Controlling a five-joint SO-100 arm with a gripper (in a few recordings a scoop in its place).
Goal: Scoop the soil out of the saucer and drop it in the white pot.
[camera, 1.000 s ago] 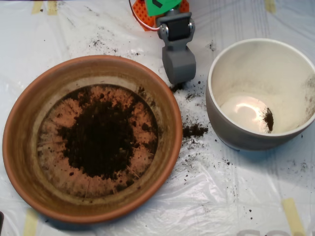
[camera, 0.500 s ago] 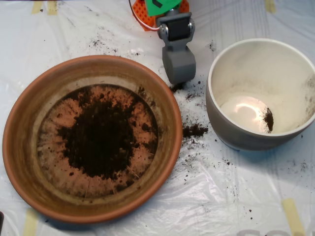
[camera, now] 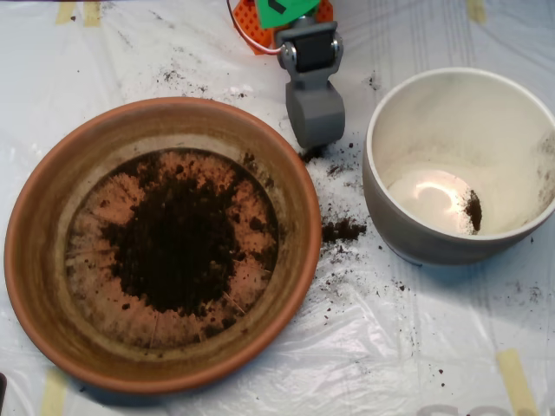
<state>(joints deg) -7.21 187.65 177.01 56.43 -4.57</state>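
Soil (camera: 178, 243) lies heaped in the middle of the saucer (camera: 52, 199); the white pot (camera: 390, 199) at right holds one small clump. My scoop (camera: 314, 113) hangs between them above crumb-strewn plastic sheeting (camera: 364, 347) on the surface; how my jaws stand, I cannot tell.

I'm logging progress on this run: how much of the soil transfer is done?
Barely started. Done: only a small dark clump lies inside the white pot. In hand: nothing visible; the scoop sits between saucer and pot, over the plastic sheet. Left: the main pile of soil fills the middle of the saucer, and spilled crumbs lie on the sheet.
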